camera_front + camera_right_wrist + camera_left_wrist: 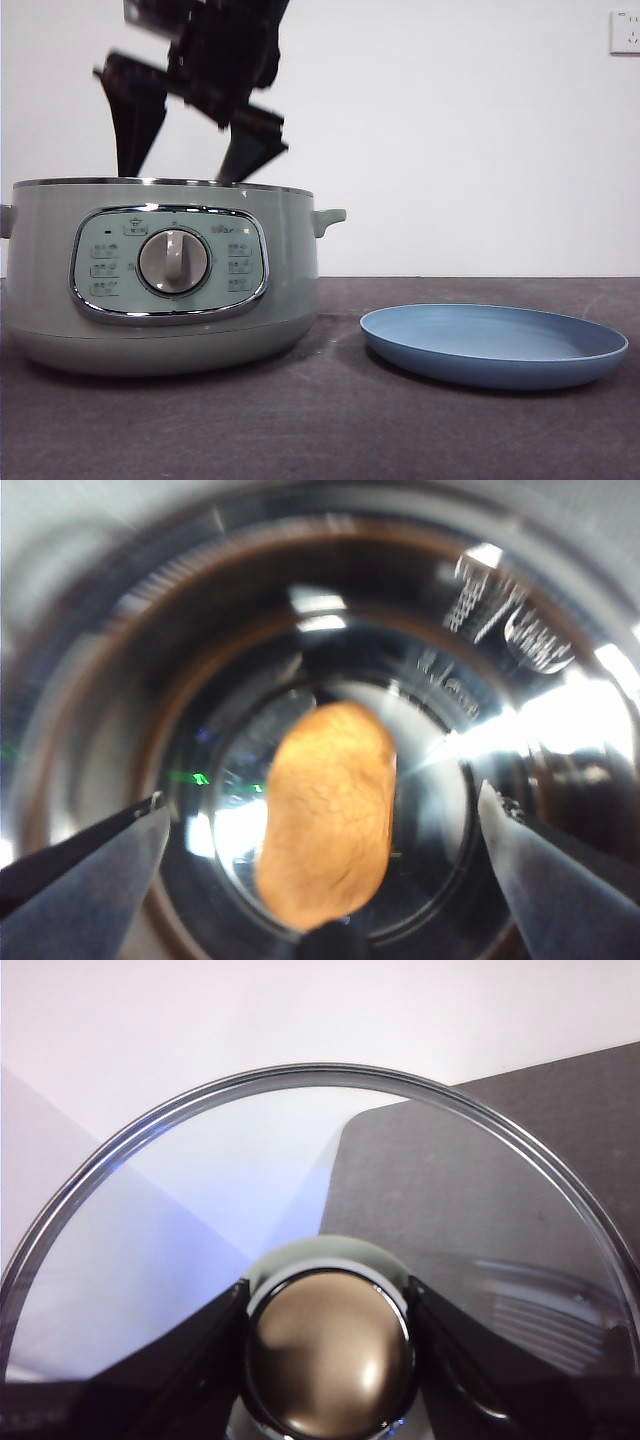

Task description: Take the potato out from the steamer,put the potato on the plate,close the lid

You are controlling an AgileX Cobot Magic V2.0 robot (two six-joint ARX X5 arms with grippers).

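Note:
The sage-green steamer (60, 290) stands at the left with no lid on it. From above, my right gripper (183, 172) reaches down into it, jaws open. In the right wrist view the orange-brown potato (325, 815) lies on the shiny floor of the steamer (150, 660), and my right gripper (322, 798) has one jaw on either side of it, apart from it. My left gripper (330, 1352) is shut on the knob (330, 1360) of the glass lid (200, 1220), held away from the pot and out of the front view. The light blue plate (493, 345) sits empty to the steamer's right.
The dark table (340, 430) runs in front of the steamer and plate. A white wall stands behind, with a socket (625, 32) at the upper right. Through the lid, the table's edge (335, 1160) shows.

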